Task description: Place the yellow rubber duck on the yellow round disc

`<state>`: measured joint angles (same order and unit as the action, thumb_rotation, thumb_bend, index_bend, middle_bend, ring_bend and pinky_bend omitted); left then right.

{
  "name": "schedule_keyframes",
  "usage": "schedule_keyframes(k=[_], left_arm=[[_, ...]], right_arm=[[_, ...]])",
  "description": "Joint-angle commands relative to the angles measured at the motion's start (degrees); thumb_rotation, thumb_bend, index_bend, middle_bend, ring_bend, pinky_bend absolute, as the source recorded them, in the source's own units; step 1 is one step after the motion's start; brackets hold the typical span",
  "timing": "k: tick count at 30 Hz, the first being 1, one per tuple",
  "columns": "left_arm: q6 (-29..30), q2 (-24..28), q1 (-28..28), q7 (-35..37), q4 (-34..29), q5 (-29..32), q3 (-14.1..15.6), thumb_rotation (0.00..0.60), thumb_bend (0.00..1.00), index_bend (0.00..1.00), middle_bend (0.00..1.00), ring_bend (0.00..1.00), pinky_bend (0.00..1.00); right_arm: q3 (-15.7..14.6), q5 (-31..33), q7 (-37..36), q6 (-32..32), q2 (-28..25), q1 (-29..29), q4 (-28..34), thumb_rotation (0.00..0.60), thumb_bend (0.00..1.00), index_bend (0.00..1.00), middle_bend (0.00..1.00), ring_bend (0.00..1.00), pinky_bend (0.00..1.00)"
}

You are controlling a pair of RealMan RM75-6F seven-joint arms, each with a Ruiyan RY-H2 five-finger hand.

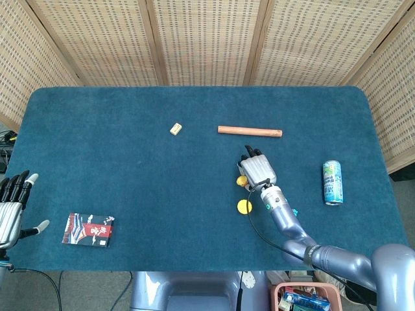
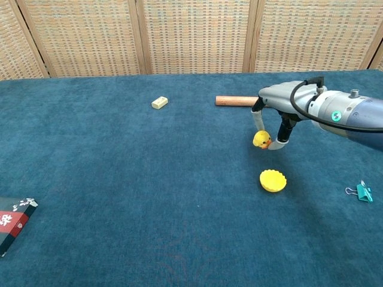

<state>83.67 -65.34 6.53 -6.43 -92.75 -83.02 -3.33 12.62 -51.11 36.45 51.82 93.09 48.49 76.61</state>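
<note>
The right hand point(image 2: 281, 110) holds the yellow rubber duck point(image 2: 261, 140) in its fingers, lifted just beyond the yellow round disc point(image 2: 273, 180), which lies nearer.

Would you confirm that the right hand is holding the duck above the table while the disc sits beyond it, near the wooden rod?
Not quite: the disc is not beyond the duck by the rod; it lies on the near side of it, toward the robot, as the chest view shows. The right hand does hold the duck in its fingers above the table.

Matt blue carpet-like table cover point(image 2: 119, 197), smooth wooden dowel point(image 2: 233, 100), woven wicker screens point(image 2: 197, 36)
</note>
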Motion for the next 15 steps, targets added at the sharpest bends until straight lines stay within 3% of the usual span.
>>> schedule_keyframes(k=[1, 15], left_arm=[[0.2, 0.0, 0.0, -0.1, -0.3, -0.5, 0.3, 0.6, 0.12, 0.0, 0.0, 0.0, 0.0], [1.2, -0.2, -0.1, -1.1, -1.0, -3.0, 1.1, 0.6, 0.12, 0.0, 0.0, 0.0, 0.0]], right_arm=[[-1.8, 0.0, 1.9, 3.7, -2.4, -2.1, 5.6, 0.6, 0.17, 0.55, 0.3, 0.02, 0.16], [-6.0, -2.7, 3.0, 10.2, -4.3, -6.2, 16.5, 0.6, 0.17, 0.55, 0.3, 0.02, 0.16]])
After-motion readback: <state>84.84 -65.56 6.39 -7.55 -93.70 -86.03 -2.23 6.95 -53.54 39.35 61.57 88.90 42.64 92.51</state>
